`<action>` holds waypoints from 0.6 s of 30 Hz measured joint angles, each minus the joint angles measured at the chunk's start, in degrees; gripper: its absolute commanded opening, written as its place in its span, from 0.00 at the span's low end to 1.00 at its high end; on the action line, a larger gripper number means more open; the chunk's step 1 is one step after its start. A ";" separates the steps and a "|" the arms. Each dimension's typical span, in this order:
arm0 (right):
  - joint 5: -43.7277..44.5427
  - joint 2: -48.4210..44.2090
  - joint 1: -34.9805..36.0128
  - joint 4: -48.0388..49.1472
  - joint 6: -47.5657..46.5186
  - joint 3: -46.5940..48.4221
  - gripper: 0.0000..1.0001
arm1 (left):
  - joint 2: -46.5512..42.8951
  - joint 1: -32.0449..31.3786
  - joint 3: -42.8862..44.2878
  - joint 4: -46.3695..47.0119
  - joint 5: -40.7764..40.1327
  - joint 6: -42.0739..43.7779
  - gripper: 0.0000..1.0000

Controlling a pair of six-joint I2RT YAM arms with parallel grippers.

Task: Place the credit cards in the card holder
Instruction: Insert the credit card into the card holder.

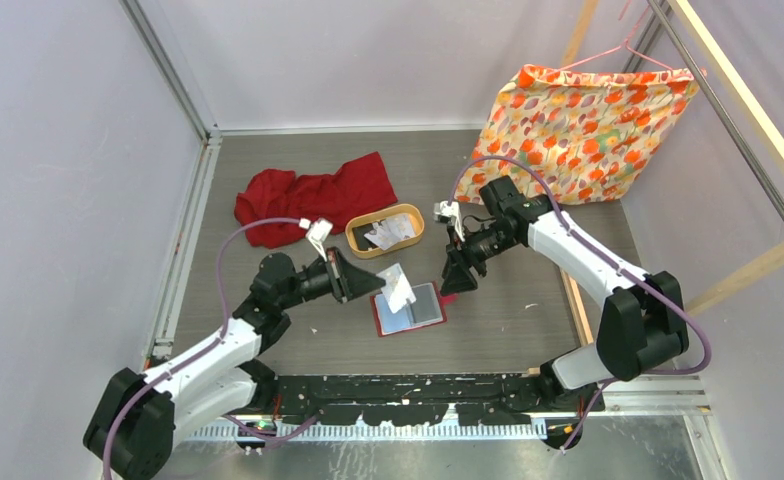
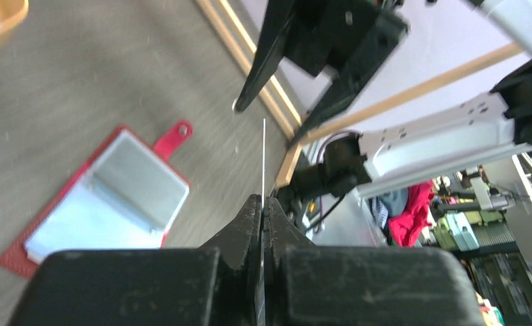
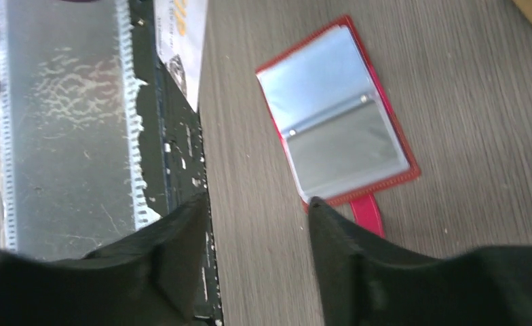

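The red card holder (image 1: pixel 409 309) lies open on the table, its clear pockets up and its snap tab to the right; it also shows in the left wrist view (image 2: pixel 107 197) and the right wrist view (image 3: pixel 338 115). My left gripper (image 1: pixel 353 275) is shut on a pale credit card (image 1: pixel 398 288), held above the holder's upper left part; the card shows edge-on between the fingers (image 2: pixel 263 163). More cards (image 1: pixel 388 232) lie in the oval tan tray (image 1: pixel 363 243). My right gripper (image 1: pixel 459 280) is open and empty just right of the holder (image 3: pixel 256 210).
A red cloth (image 1: pixel 313 197) lies at the back left. A floral bag (image 1: pixel 578 130) hangs on a hanger at the back right. A wooden frame (image 1: pixel 748 270) runs along the right side. A black strip (image 1: pixel 418 385) edges the table's front.
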 measured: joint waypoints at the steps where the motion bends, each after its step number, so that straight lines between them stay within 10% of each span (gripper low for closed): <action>1: 1.62 -0.02 0.00 0.15 0.09 -0.57 0.41 | -0.87 0.00 -1.46 -0.57 0.44 0.15 0.00; 8: 10.71 7.06 3.41 0.96 1.95 -0.31 0.22 | -5.68 0.00 -12.04 -1.73 -1.60 0.57 0.00; 18: 17.70 19.39 7.32 1.44 7.85 3.50 0.21 | 6.95 0.00 -12.70 8.24 -4.28 -0.37 0.00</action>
